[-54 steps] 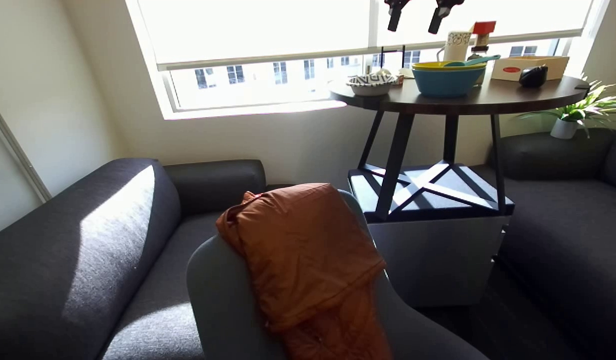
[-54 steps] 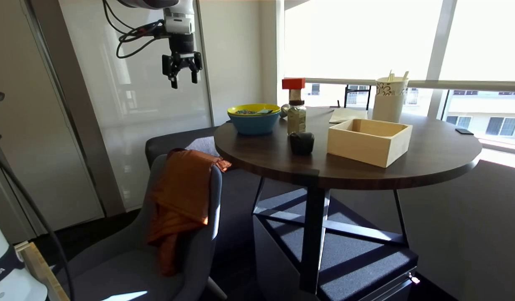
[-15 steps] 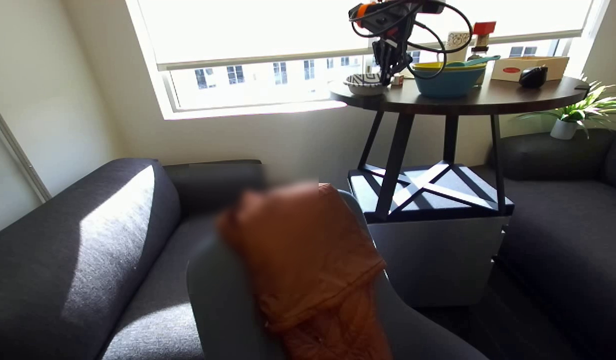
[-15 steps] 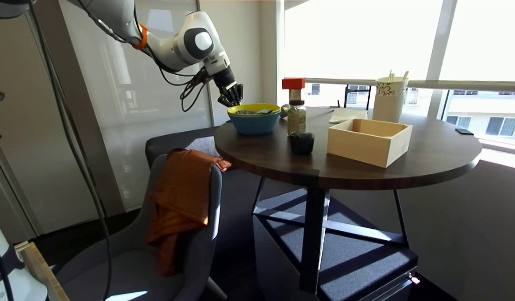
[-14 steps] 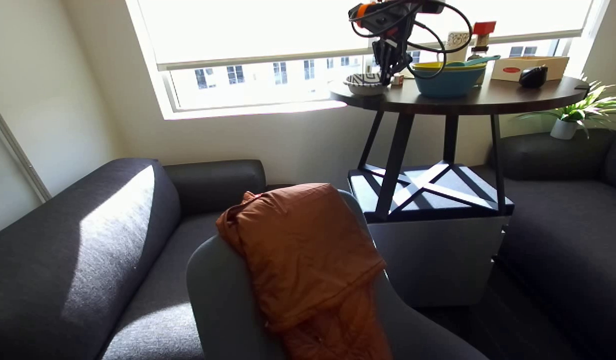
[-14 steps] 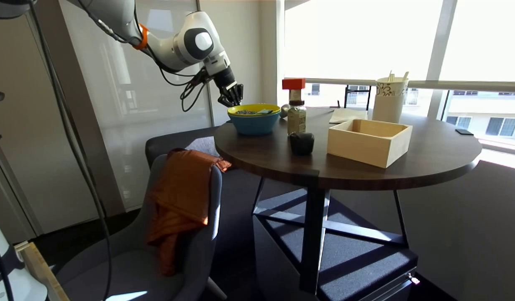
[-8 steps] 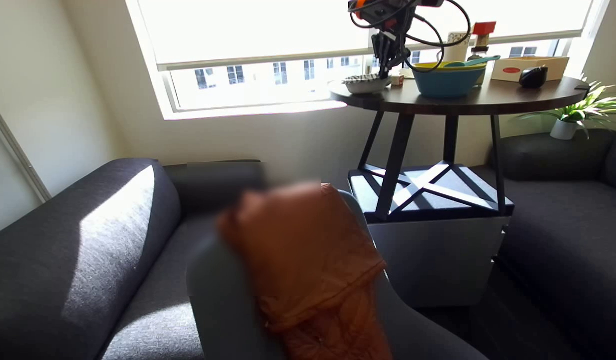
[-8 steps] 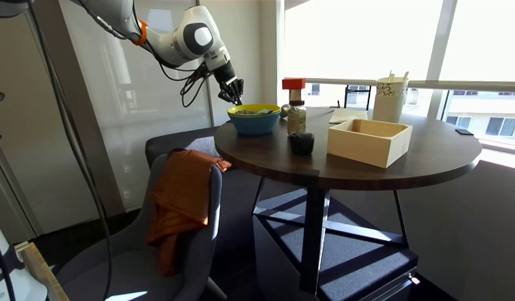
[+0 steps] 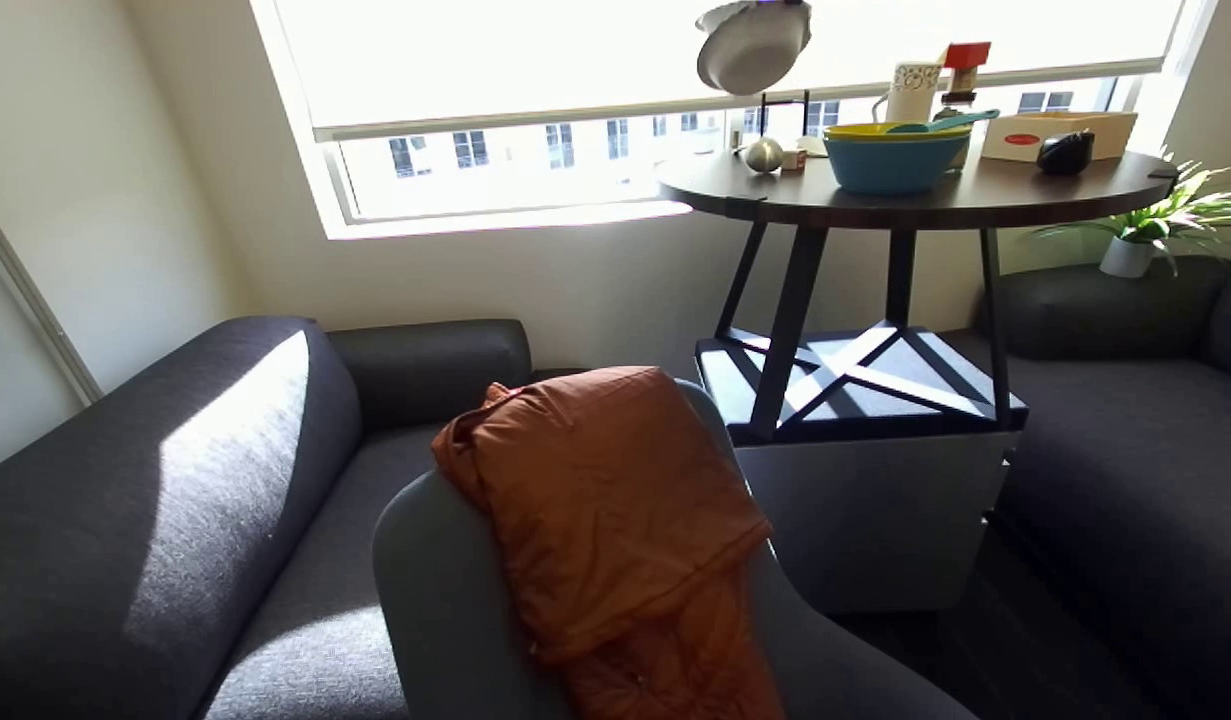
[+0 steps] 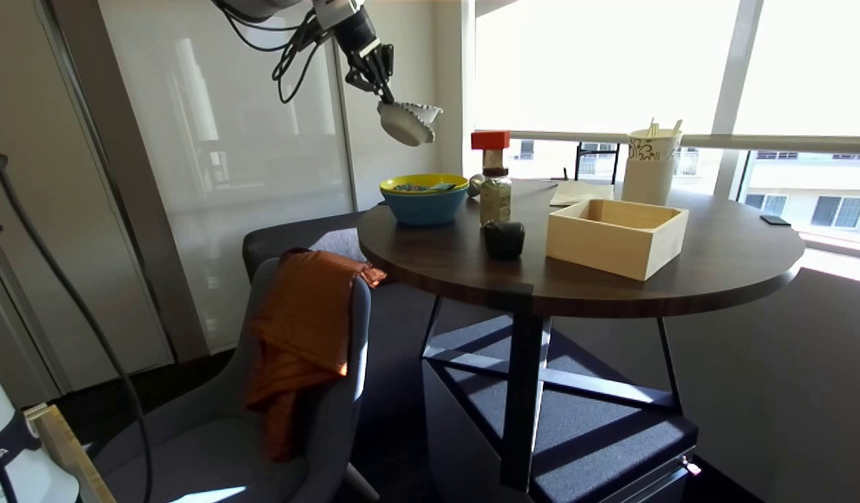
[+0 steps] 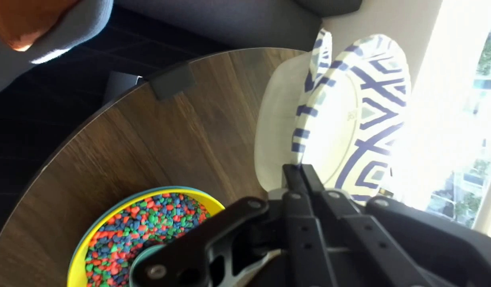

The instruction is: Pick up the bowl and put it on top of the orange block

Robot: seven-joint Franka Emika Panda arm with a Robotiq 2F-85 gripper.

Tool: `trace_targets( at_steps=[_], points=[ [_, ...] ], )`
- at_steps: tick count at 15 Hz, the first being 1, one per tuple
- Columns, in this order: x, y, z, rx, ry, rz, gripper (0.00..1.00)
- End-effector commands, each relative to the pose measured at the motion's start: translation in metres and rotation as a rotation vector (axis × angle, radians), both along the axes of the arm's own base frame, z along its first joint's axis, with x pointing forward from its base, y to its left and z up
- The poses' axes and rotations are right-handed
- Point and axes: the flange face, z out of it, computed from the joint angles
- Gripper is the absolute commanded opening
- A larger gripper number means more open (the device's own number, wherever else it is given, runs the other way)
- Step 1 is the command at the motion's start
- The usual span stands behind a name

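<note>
Tilted blue-and-white paper bowl (image 11: 341, 119), seemingly doubled, is rim-pinched by black two-fingered gripper (image 11: 301, 171); could be dropped left of oblong orange-red block (image 10: 490, 140) if layers slip.

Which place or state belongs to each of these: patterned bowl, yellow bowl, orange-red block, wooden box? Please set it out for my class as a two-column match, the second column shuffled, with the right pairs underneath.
Things
1. patterned bowl
2. yellow bowl
3. orange-red block
4. wooden box

Places and states
A. nested in the blue bowl
B. rectangular and open on top
C. tilted in the air, held by the gripper
D. perched above the jar

Pairs: 1-C, 2-A, 3-D, 4-B
</note>
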Motion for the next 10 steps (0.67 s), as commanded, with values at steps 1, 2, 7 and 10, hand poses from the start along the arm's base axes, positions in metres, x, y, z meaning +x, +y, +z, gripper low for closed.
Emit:
trace_targets(
  at_steps=[1, 2, 7, 10],
  points=[
    [-0.018, -0.008, 0.028, 0.047, -0.043, -0.023, 0.01],
    [-0.020, -0.012, 0.034, 0.051, -0.065, -0.038, 0.01],
    [-0.009, 0.001, 0.011, -0.002, -0.045, -0.036, 0.01],
    [0.012, 0.020, -0.041, -0.043, -0.004, -0.045, 0.01]
  ],
)
